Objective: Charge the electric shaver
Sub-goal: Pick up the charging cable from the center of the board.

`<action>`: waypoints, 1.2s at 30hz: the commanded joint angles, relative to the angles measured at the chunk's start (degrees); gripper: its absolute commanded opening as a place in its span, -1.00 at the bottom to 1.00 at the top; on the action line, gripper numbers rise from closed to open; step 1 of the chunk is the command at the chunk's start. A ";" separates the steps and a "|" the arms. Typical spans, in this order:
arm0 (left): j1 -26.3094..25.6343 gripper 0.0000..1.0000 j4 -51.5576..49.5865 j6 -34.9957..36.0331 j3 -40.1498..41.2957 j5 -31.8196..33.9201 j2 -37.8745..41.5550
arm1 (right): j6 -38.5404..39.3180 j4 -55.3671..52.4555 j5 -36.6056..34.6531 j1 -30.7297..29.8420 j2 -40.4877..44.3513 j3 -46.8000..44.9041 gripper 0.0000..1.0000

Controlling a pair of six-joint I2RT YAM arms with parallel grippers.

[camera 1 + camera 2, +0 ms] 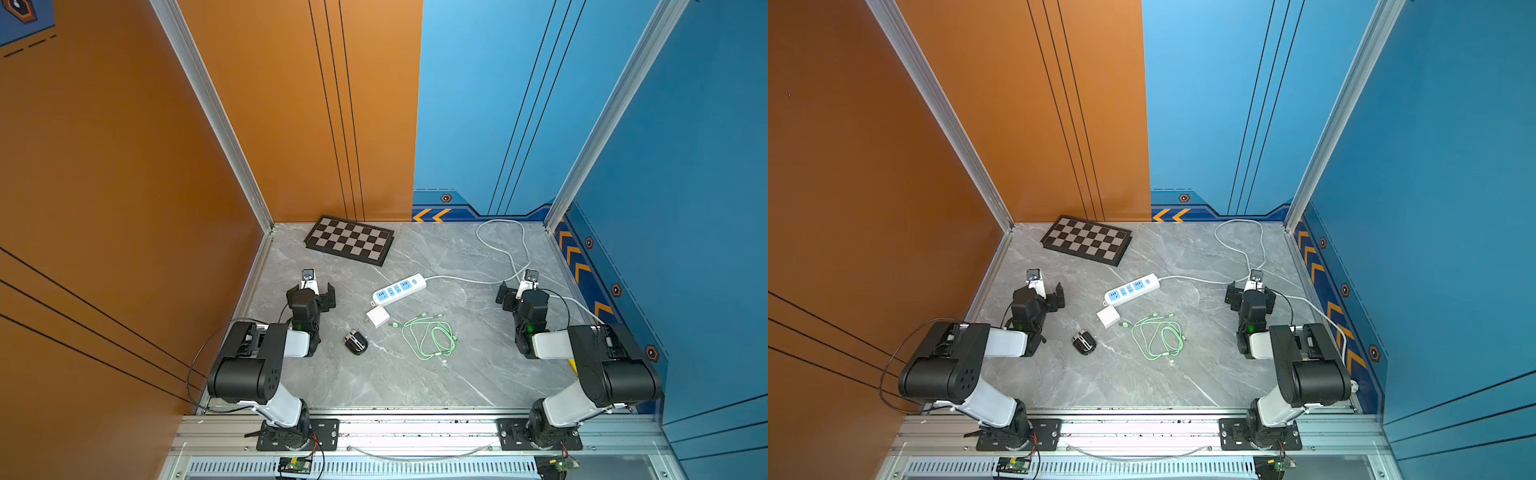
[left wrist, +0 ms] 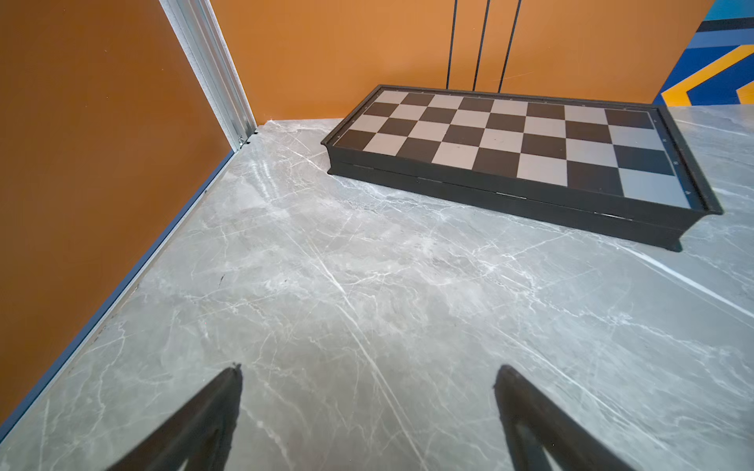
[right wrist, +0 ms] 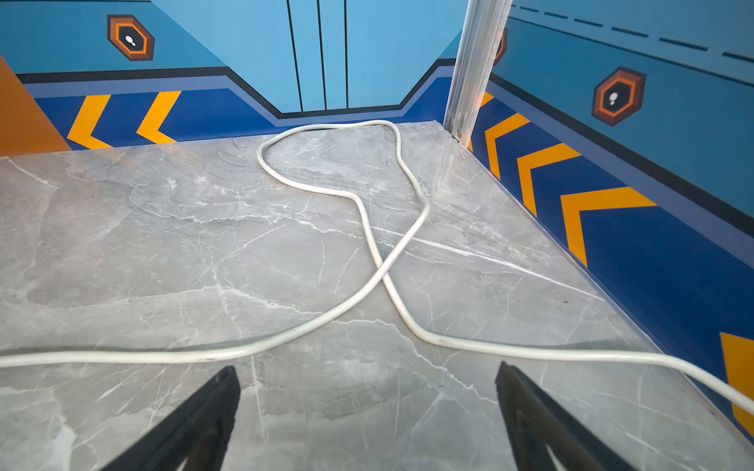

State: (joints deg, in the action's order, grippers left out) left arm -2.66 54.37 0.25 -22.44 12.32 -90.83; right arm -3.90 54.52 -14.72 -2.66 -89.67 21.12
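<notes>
1. Gray marbled tabletop (image 1: 374, 386) forms the floor of a booth. It has orange walls on the robot's left and far left, blue walls on the far right and right, and an aluminium rail (image 1: 415, 428) along the near edge where both arms are bolted.
2. In both top views the electric shaver (image 1: 355, 342) (image 1: 1084, 342) lies on the marble toward the left side, just beside the left forearm but apart from it. It sits nearer the robot than the left gripper (image 1: 312, 291), which hangs further out toward the chessboard (image 1: 350, 240), and the two do not touch. The right gripper (image 1: 521, 291) is well apart from the shaver, across the table.
3. Both grippers are released and empty. Each wrist view shows two dark fingers (image 2: 216, 407) (image 3: 530, 407) spread wide over bare marble. In the right wrist view the white cord (image 3: 367, 228) loops on the table ahead of the fingertips.
4. Open marble runs from the shaver's near side to the rail. Beyond the shaver, near it, sits the white charger block (image 1: 377, 316), then the power strip (image 1: 400, 289). The coiled green cable (image 1: 432, 336) lies to the shaver's right. The chessboard lies by the far orange wall.
5. The shaver is small, glossy black and rounded, with a silver-striped head at the end turned away from the robot.
</notes>
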 commanded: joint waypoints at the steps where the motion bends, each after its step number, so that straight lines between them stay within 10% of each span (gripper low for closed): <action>1: -0.16 0.96 -0.40 0.72 1.03 -1.20 1.09 | -0.91 -0.91 0.79 0.24 1.24 -0.65 0.99; 28: 0.99 0.80 -0.59 -0.16 0.99 -2.87 1.18 | -0.93 -1.00 0.92 0.20 1.23 -0.56 0.99; 36: -4.95 0.54 -27.56 -1.65 -7.48 8.32 17.08 | 3.70 -38.48 1.29 -6.16 12.14 16.76 0.70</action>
State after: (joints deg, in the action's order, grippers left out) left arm -5.37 39.33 0.08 -25.45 15.68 -78.50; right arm -2.37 32.32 -14.90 -6.57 -82.06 31.51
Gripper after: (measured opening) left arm 0.773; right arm 0.852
